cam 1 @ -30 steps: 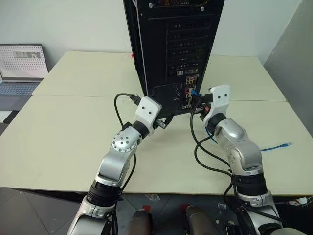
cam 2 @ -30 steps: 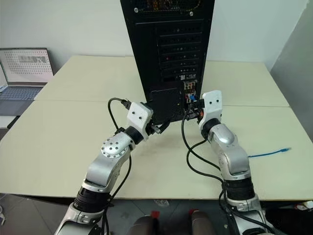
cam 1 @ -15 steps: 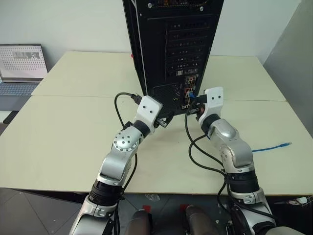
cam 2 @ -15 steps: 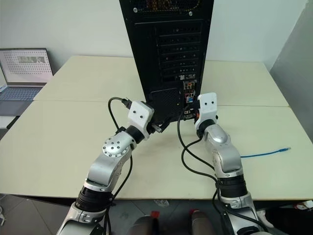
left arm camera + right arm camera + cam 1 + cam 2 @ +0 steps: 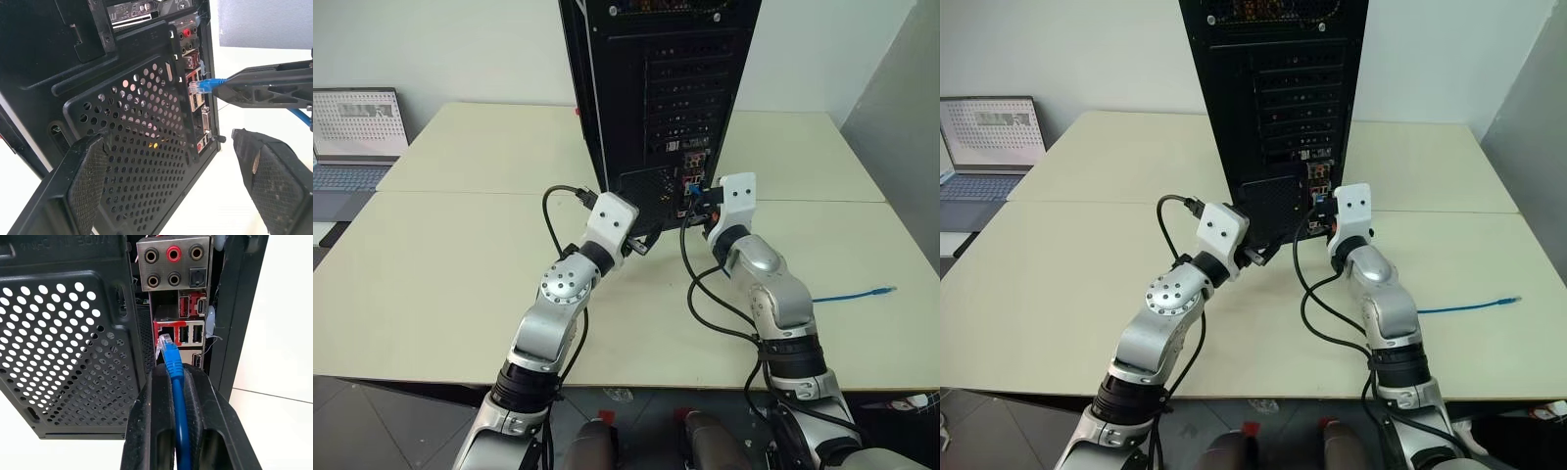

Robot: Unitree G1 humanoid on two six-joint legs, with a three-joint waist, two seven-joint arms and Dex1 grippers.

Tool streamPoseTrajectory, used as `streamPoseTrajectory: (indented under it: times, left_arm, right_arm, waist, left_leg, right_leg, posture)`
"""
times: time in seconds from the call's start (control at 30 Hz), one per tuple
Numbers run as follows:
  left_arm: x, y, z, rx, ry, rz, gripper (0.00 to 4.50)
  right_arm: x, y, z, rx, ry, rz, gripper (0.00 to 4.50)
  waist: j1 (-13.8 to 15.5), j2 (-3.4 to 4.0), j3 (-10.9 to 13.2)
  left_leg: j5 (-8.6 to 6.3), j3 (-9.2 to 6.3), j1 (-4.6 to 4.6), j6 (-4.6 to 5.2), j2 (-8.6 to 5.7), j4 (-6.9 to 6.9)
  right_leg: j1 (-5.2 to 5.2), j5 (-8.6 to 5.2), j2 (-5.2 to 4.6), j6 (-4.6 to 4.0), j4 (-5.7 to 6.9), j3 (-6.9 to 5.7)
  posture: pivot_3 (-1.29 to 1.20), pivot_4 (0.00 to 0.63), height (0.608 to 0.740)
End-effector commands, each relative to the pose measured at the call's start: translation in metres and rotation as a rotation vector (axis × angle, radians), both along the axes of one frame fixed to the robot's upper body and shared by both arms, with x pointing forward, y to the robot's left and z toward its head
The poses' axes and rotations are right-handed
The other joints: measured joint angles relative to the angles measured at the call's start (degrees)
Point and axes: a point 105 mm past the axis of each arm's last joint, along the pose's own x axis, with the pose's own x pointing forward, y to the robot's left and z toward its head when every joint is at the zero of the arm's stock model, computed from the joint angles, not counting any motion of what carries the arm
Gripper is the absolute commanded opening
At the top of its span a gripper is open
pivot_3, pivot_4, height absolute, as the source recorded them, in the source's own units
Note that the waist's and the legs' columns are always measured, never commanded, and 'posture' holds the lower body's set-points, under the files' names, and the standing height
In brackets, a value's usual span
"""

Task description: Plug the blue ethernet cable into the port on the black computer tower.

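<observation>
The black computer tower (image 5: 656, 88) stands upright on the table with its rear face toward me. My right gripper (image 5: 172, 374) is shut on the blue ethernet cable (image 5: 174, 363), just behind its clear plug. The plug tip sits right at the port (image 5: 167, 329), a dark socket in the red-framed connector cluster; I cannot tell whether it is inside. From the left wrist the plug (image 5: 198, 86) shows against the connector strip. The cable's far end (image 5: 876, 291) lies on the table at the right. My left gripper (image 5: 176, 181) is open, its fingers either side of the perforated lower panel (image 5: 142, 147).
A grey laptop (image 5: 352, 137) sits open at the far left on a lower surface. Thick black robot cables (image 5: 705, 294) loop over the table between the arms. The table's seam (image 5: 460, 191) runs across beside the tower's base.
The right forearm has swung inward toward the tower, keeping the plug at the connector cluster. The left arm has not moved.
</observation>
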Motion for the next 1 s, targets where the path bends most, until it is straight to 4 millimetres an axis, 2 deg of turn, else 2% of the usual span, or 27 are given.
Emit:
streamPoseTrajectory:
  times: [0.03, 0.37, 0.73, 1.0]
  left_arm:
    - [-0.006, -0.001, 0.016, -0.017, -0.064, -0.013, 4.14]
    - [-0.007, -0.003, 0.015, -0.013, -0.064, -0.020, 4.14]
    - [-0.007, -0.003, 0.014, -0.009, -0.063, -0.022, 4.14]
    - [-0.007, -0.005, 0.015, -0.014, -0.066, -0.022, 4.14]
  right_arm:
    - [0.001, 0.001, 0.026, 0.027, -0.089, 0.004, 0.00]
    - [-0.001, 0.007, 0.033, 0.038, -0.097, 0.027, 0.00]
    - [0.003, 0.009, 0.027, 0.039, -0.058, -0.034, 0.00]
    - [0.004, 0.031, 0.032, 0.031, -0.070, -0.020, 0.00]
  waist:
    - [-0.04, 0.00, 0.00]
    - [-0.09, 0.01, 0.01]
    - [-0.12, 0.01, 0.01]
    - [-0.45, 0.01, 0.01]
  left_leg:
    - [0.00, 0.00, 0.00, 0.00, 0.00, 0.00]
    - [0.00, -0.01, 0.00, 0.00, 0.01, 0.00]
    - [0.00, 0.02, 0.01, 0.00, 0.01, -0.02]
    - [0.00, 0.04, 0.02, 0.00, 0.03, -0.02]
  right_leg:
    - [0.00, 0.00, 0.00, 0.00, 0.00, 0.00]
    - [-0.01, 0.00, 0.01, 0.00, 0.00, -0.01]
    - [-0.02, 0.00, 0.01, 0.00, 0.00, 0.01]
    - [-0.02, 0.00, 0.02, 0.00, 0.01, 0.03]
  posture:
    - [0.00, 0.150, 0.740]
    - [0.00, 0.150, 0.740]
    - [0.00, 0.150, 0.740]
    - [0.00, 0.150, 0.740]
